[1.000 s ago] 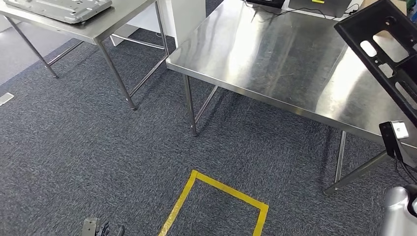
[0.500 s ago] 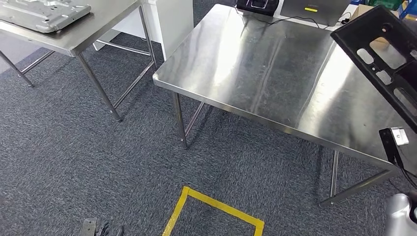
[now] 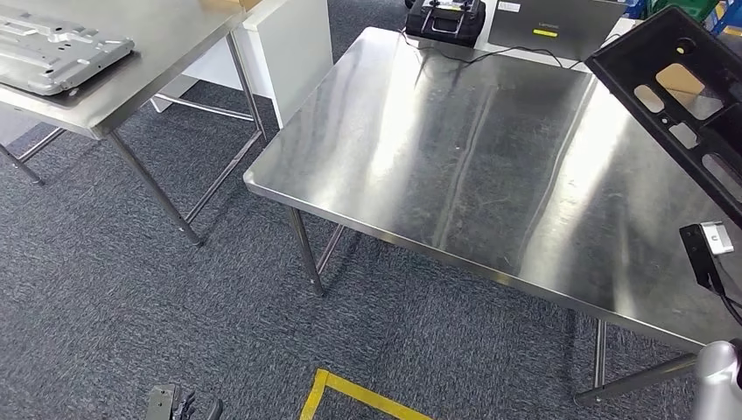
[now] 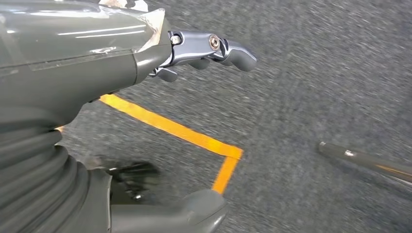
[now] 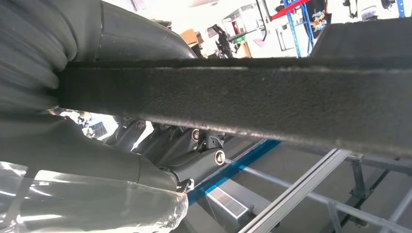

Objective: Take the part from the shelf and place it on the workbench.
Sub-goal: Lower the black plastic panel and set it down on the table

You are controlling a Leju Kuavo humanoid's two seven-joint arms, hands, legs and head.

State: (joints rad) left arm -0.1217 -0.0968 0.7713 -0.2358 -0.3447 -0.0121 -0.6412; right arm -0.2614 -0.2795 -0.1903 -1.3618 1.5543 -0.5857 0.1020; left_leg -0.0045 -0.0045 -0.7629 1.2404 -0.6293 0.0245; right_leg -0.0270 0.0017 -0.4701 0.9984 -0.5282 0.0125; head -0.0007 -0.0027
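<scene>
The black part [image 3: 691, 105], a flat moulded frame with cut-out windows, is held aloft at the right of the head view, tilted, its lower end running down toward the robot's right arm. It overhangs the right side of the steel counter [image 3: 455, 166] without touching it. In the right wrist view the same part crosses the picture as a thick dark bar [image 5: 243, 97], with the right robot hand [image 5: 189, 155] closed around it just beneath; the fingers are dark and partly hidden by the part, so exactly how they wrap it is hard to make out, but the grip looks firm.

The left robot hand [image 4: 204, 51] hangs low over the carpet, holding nothing, its fingers loosely curled with a gap to the thumb. Below it lies a corner of yellow floor tape [image 4: 194, 141], which also shows at the bottom of the head view.

The step in hand appears to be the carry: the part is off the shelf and the robot faces the counter, with the placing not yet done. The next move calls for bringing the part out over the bare middle of the counter, levelling it, and lowering it until it rests flat before the fingers let go.

At the far edge of the counter sit a black device [image 3: 444, 17] and a laptop [image 3: 551, 22], well apart from the likely set-down spot. A second counter [image 3: 166, 35] to the left carries a grey metal plate [image 3: 57, 57].
</scene>
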